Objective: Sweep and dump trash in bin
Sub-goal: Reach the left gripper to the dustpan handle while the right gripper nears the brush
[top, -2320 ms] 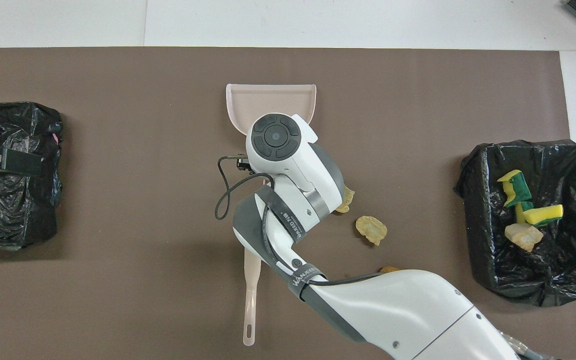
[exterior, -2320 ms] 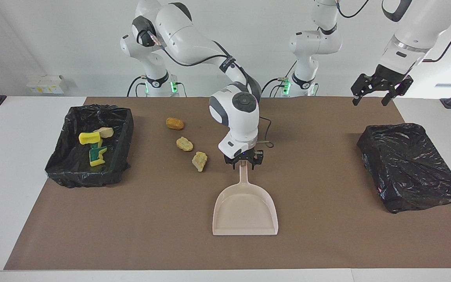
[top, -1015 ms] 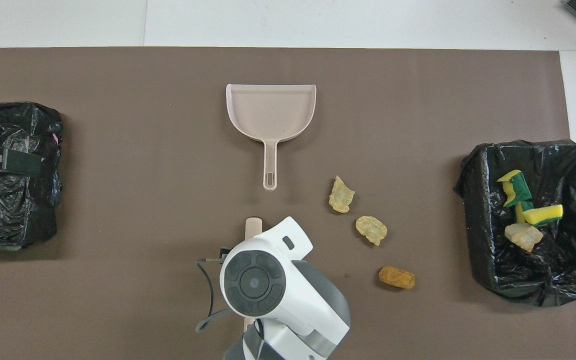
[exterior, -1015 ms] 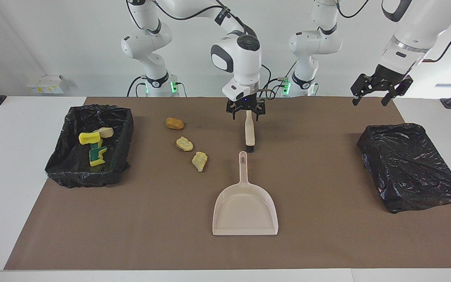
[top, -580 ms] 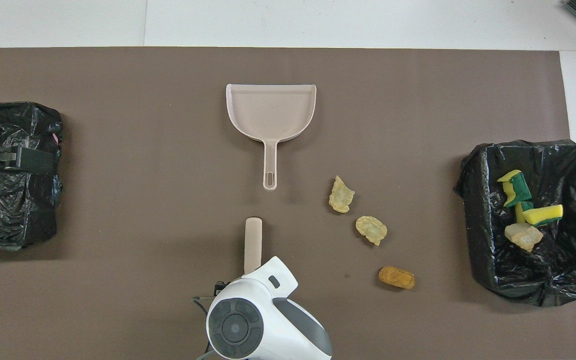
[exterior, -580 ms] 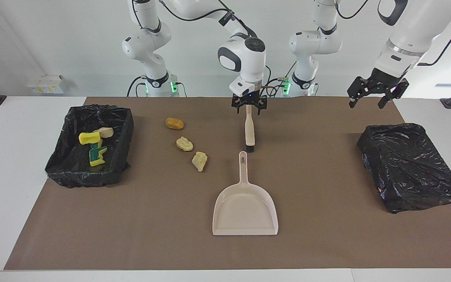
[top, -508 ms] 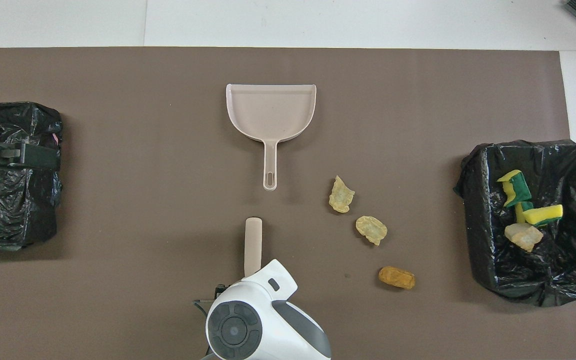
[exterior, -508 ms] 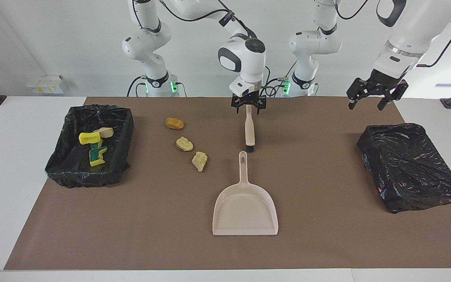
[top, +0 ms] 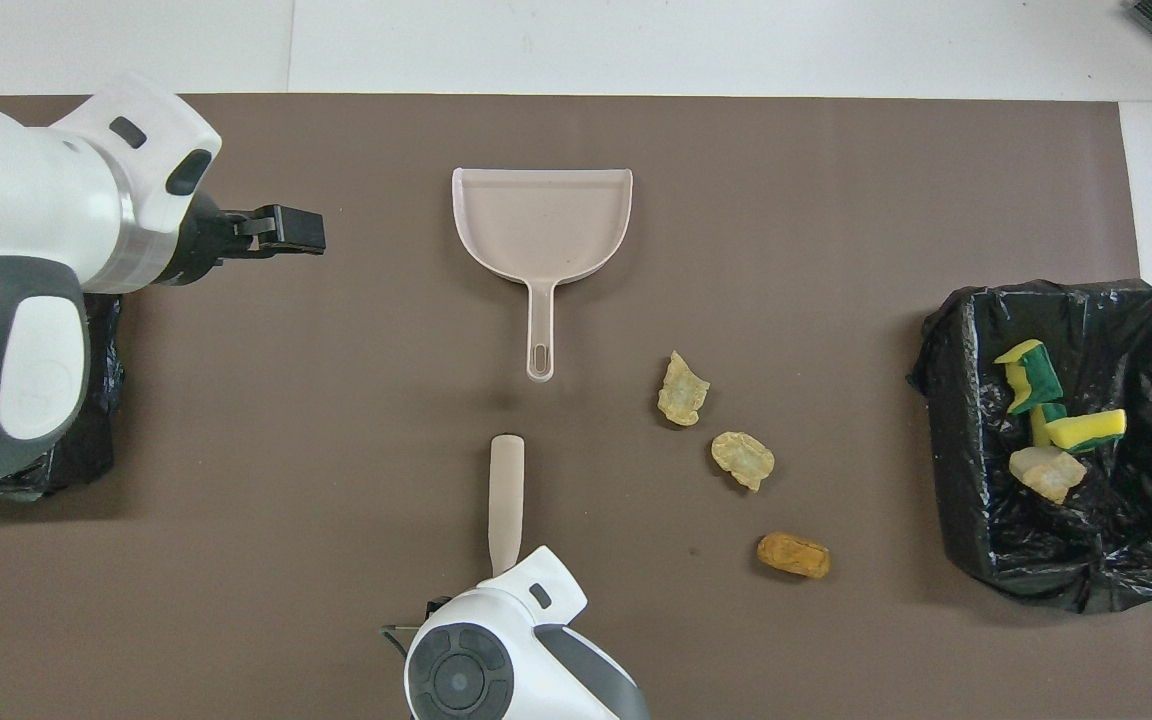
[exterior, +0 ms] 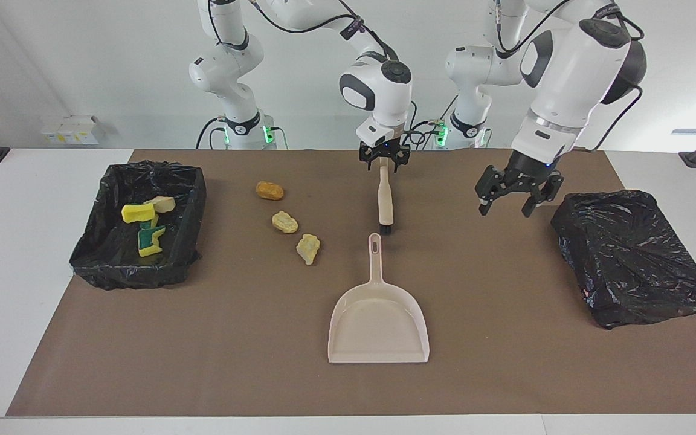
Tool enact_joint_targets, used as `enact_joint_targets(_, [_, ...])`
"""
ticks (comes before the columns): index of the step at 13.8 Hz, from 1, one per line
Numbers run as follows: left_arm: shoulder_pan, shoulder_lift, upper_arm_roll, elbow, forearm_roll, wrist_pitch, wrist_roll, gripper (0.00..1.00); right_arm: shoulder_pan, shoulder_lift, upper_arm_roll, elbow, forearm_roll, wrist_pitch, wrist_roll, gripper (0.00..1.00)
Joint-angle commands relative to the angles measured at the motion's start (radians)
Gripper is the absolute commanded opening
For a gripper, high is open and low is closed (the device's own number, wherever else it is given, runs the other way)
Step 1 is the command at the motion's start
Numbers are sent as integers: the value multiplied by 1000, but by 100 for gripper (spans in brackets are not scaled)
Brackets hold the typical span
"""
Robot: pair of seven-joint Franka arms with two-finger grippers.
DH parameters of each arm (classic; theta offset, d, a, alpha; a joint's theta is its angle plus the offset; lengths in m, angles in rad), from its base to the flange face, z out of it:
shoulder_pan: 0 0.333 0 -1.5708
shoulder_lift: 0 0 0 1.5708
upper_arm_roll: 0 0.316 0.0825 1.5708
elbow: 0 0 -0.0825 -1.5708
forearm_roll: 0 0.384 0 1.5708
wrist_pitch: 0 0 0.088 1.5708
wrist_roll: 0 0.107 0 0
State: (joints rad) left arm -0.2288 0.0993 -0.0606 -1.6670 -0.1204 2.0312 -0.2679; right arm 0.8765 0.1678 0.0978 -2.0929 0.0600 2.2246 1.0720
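Brown mat (exterior: 505, 362) covers the table. Facing view: right gripper (exterior: 384, 162) sits at the brush (exterior: 385, 205) handle, can't tell if its fingers grip it. Left gripper (exterior: 510, 196) hangs with fingers spread, empty, beside the closed black bag (exterior: 632, 254). 3 scraps (exterior: 285, 222) lie on the mat between brush and bin (exterior: 139, 266). Overhead view: dustpan (top: 541, 225) lies farther out than the brush (top: 506, 490); 3 scraps (top: 742, 459) are loose, with sponge bits (top: 1046, 410) in the bin (top: 956, 500).

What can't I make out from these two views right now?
- Right gripper on the brush: overhead, its own wrist covers the contact.
- Black bag-covered box: contents hidden by the bag; overhead, the left arm mostly covers it.
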Motion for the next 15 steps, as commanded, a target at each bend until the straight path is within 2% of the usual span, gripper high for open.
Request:
enact_joint_targets(1, [-78,20,15,9,-33,46,-60,100,1,-16,-1,-24,32,30,-6,68])
enact_joint_targets(3, [-135,80,15,15,-25,107,-95,100,2,-14,-1,-22,32,30,-7,36])
enact_joint_targets(5, [-170,191,15,64,-19,121,-122,100,1,-10,-1,-13,32,27,-7,1])
enact_joint_targets(6, [-210,247,15,110,-13,113,-132,100,1,-10,-1,-9,34,15,-6,0])
enact_joint_targets(7, [-236,269,15,121,-8,112,-134,100,1,-10,-1,7,34,1,-4,0])
enact_joint_targets(10, [-291,296,16,118,5,103,-163,100,-19,-59,-9,25,34,-149,19,0])
enact_joint_targets(15, [-323,356,16,113,50,90,-175,100,-146,-142,-12,25,29,-400,121,0])
